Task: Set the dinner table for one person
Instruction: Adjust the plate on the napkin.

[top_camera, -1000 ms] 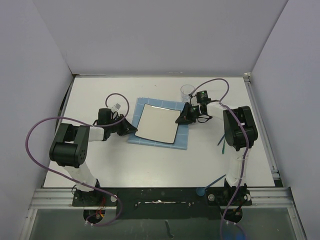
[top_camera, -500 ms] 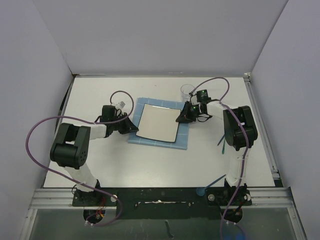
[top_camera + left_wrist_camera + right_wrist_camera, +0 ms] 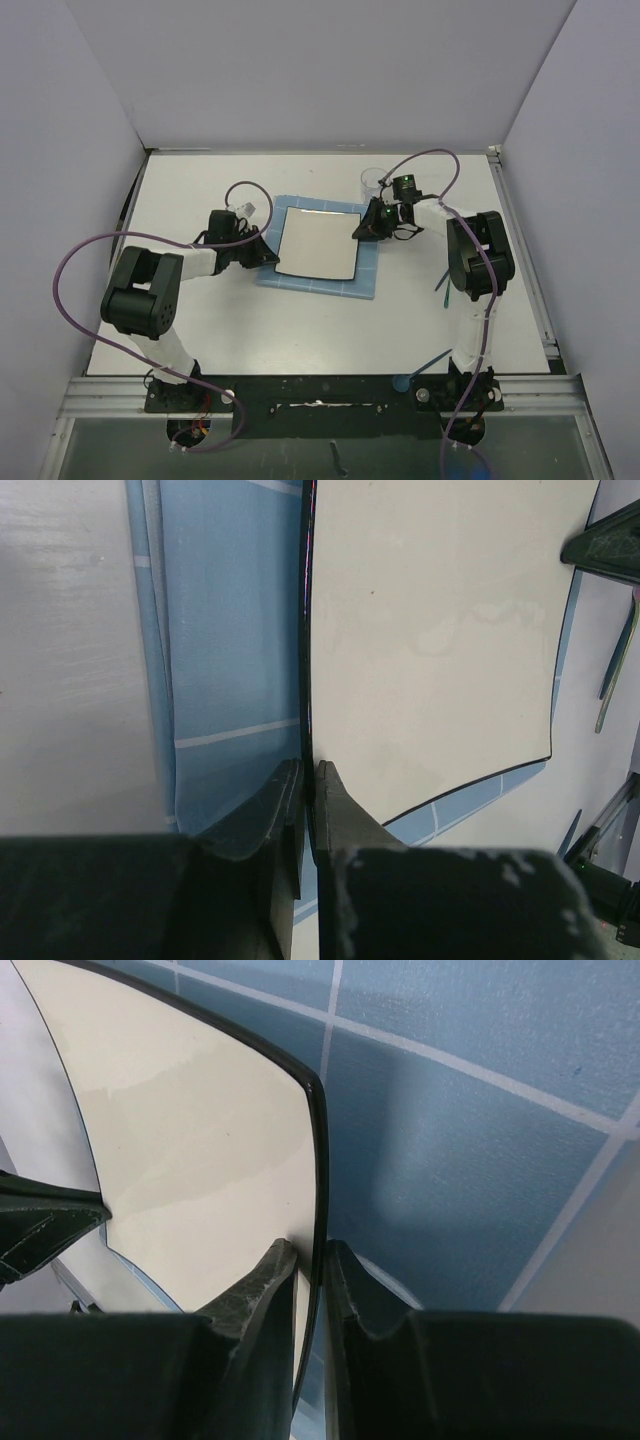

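The white tabletop point(image 3: 300, 330) spreads under everything, and the blue mat point(image 3: 366, 282) lies on its middle, a little to the far side. The square plate point(image 3: 318, 243) sits over the mat, pinched at opposite edges. The left jaws are nearly closed on its left rim, and the right jaws stand close on either side of its right rim with only a sliver of slack. Whether the plate already rests on the mat or hangs just above it, I cannot tell. The step looks like seating the plate. To do it well, keep both edges level, centre it so a blue border shows all round, then open both jaws together and draw each arm straight outward so the rim is not dragged. Count: one plate, one mat, one clear glass point(image 3: 375, 182) beyond the mat's far right corner, and two arms. Thin utensils point(image 3: 612, 680) lie right of the mat, too slim to count.
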Tool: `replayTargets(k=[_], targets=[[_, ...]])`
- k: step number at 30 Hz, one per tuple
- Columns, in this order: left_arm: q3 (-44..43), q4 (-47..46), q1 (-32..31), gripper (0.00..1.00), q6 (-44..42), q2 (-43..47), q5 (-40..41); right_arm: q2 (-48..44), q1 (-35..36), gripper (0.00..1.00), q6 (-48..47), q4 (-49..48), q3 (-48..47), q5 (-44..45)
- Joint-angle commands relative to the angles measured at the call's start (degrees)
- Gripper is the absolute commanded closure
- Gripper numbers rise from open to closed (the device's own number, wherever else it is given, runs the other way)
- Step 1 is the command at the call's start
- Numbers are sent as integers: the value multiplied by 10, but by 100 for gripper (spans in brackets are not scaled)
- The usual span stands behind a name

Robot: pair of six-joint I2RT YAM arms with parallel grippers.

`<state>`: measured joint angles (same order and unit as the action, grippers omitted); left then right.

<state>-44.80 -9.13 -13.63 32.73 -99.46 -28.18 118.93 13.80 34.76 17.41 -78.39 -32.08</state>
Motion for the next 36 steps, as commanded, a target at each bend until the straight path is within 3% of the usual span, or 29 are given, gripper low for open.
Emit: replayTargets(k=[1, 19, 36], targets=[[-31, -32, -31, 100, -6, 18, -38, 2, 20, 100, -6, -16, -25, -25], [-57, -23, -31, 100, -3, 1, -33, -9, 10, 100, -9, -29, 27, -18], [-85, -7, -43, 100, -9, -10, -28, -3, -2, 100, -7, -28, 13, -27]])
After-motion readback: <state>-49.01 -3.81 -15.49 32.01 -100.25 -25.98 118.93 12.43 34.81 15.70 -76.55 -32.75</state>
